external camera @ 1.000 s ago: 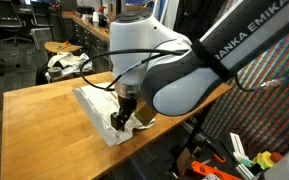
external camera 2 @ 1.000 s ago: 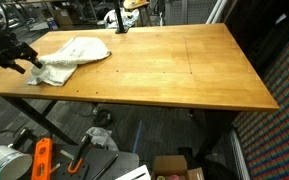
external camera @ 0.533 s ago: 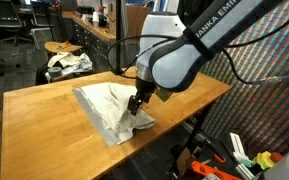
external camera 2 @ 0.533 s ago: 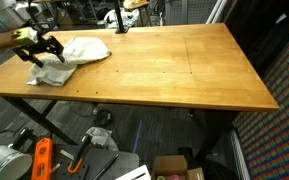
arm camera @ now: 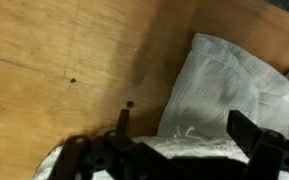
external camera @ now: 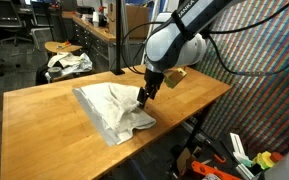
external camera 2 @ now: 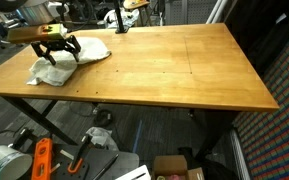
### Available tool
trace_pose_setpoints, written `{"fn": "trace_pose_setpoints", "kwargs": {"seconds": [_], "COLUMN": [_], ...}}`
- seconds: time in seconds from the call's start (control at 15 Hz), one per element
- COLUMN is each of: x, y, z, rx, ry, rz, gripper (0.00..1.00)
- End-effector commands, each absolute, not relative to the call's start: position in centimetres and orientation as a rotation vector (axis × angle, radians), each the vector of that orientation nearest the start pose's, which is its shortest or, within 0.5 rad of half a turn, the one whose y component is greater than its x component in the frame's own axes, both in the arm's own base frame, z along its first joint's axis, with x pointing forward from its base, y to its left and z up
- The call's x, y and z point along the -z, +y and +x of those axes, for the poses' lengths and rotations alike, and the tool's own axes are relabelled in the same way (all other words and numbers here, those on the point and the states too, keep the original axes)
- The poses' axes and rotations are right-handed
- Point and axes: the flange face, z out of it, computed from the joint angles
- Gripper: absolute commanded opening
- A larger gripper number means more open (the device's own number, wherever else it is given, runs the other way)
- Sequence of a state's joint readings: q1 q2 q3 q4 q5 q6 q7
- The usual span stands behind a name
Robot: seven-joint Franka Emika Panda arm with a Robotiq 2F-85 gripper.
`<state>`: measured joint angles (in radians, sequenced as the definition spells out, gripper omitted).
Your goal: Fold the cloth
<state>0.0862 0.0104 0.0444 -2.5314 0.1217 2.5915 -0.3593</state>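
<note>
Your arm (external camera: 174,45) presents white rounded shells, dark grey joints and black lettering. Your pincer (external camera: 143,98) is black and yellow-green.

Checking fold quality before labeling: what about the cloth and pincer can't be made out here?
- Wrist view: the thin white fabric cloth is cut off by the right and bottom edges. The dark, blurred pincer covers its near edge.
- Exterior view: the pincer and arm cover the cloth's middle; its border is too small to see.
- Exterior view: the pincer hides part of the rumpled cloth; layer count unclear.
</note>
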Motion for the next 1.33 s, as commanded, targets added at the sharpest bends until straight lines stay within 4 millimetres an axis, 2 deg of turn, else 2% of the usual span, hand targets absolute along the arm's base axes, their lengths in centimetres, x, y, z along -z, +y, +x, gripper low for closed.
{"fn": "trace_pose_setpoints", "kwargs": {"seconds": [0.0,0.73,1.0,1.27], "x": [-26.8,-21.0,-20.0,-19.9], "y": [5.5,3.5,2.3,1.0], "z": [46.4,45.3,44.7,44.1], "rx": [-0.041,-0.116,0.012,0.123], "ry": [-0.679,-0.715,-0.680,-0.673], "rz": [-2.955,-2.888,-2.886,-2.939], "gripper": [1.00,1.00,1.00,1.00]}}
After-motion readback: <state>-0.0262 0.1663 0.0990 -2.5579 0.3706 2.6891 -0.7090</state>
